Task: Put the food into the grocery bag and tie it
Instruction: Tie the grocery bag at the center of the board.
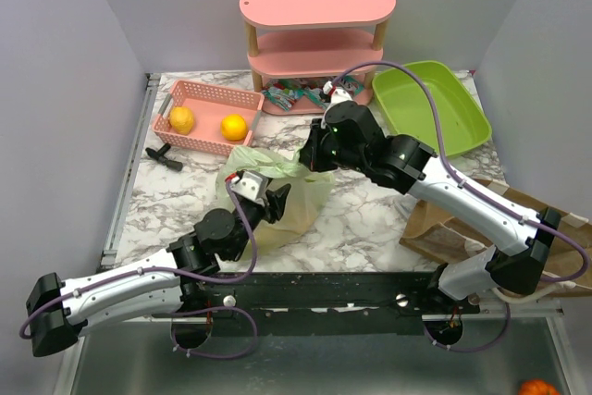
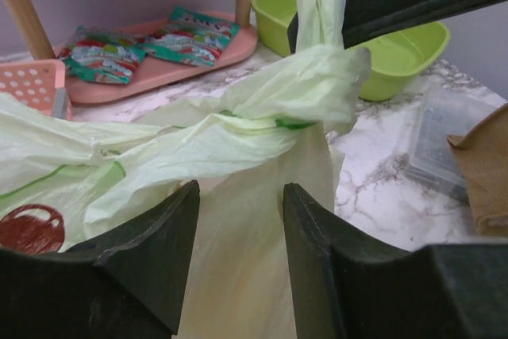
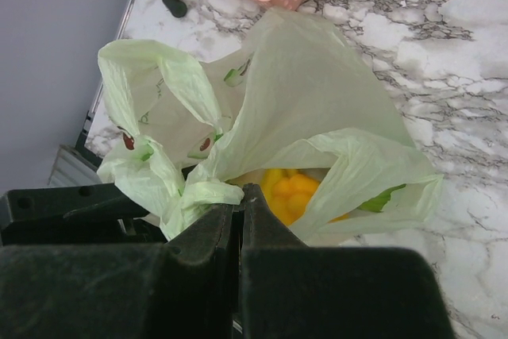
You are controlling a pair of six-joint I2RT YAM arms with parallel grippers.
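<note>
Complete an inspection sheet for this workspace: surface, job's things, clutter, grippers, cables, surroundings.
Surface: marble table, no spills seen.
Job's things: bag mid-table, mouth open, yellow-orange food inside; packets outside it, on the shelf's bottom tier.
Clutter: basket holding two orange fruits; black tool beside it; green tray; paper bag.
Grippers: left gripper open, bag plastic between its jaws; right gripper shut on a bag handle.
Cables: a purple cable loops above the right arm, another runs by the left arm.
Surroundings: grey walls on three sides.
</note>
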